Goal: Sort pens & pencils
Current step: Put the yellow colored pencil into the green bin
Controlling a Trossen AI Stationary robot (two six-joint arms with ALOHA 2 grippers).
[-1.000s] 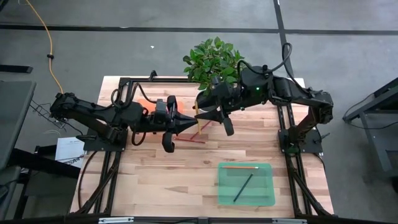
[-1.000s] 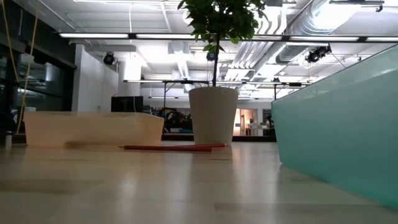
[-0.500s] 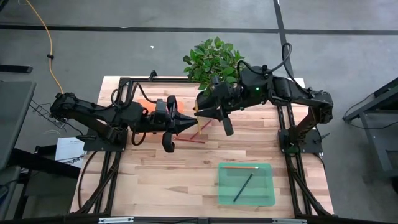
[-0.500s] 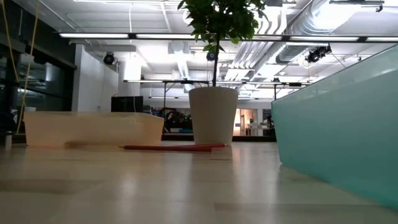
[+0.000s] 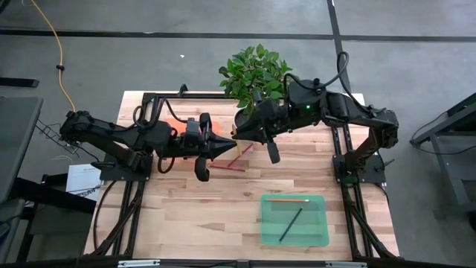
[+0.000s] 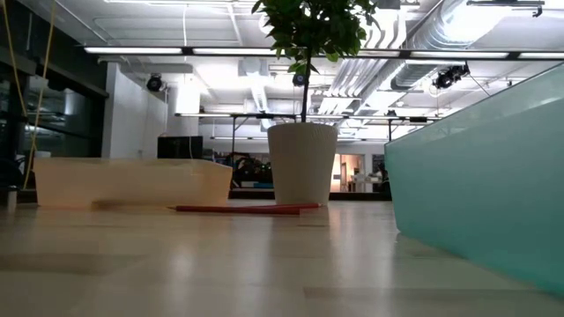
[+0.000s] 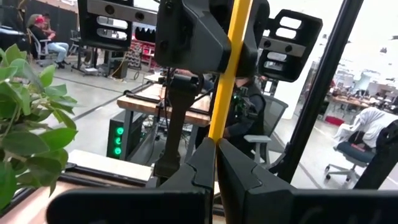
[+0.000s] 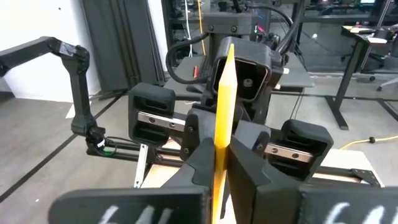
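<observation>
Yellow pencil (image 7: 231,68) is held in the air above the middle of the worktop (image 5: 186,216), with a claw at each end of it. The left claw (image 7: 215,163) looks pressed together on one end. In its wrist view the shaft runs up from between the fingers and into the other arm's head. The right claw (image 8: 219,163) faces it tip to tip and also looks pinched on the shaft, and the pencil's long axis lies across the line joining the two claws. In the high view the two meet just in front of the potted plant (image 5: 253,71), and the right claw (image 5: 239,135) sits slightly nearer the plant than the left claw (image 5: 223,147). I judge this to be a hand-over. It turns on one claw letting go while the other keeps the shaft straight, and the right arm is the nearer one to the green tray (image 5: 321,223). That tray stands well apart at the front right and holds an orange-tan pencil (image 5: 287,200) and a dark stick (image 5: 291,224). A red pencil (image 5: 239,155) lies on the worktop under the claws. Compared with a second ago, the right claw has closed. The left arm and the red pencil (image 6: 236,209) in the low view are unchanged.
</observation>
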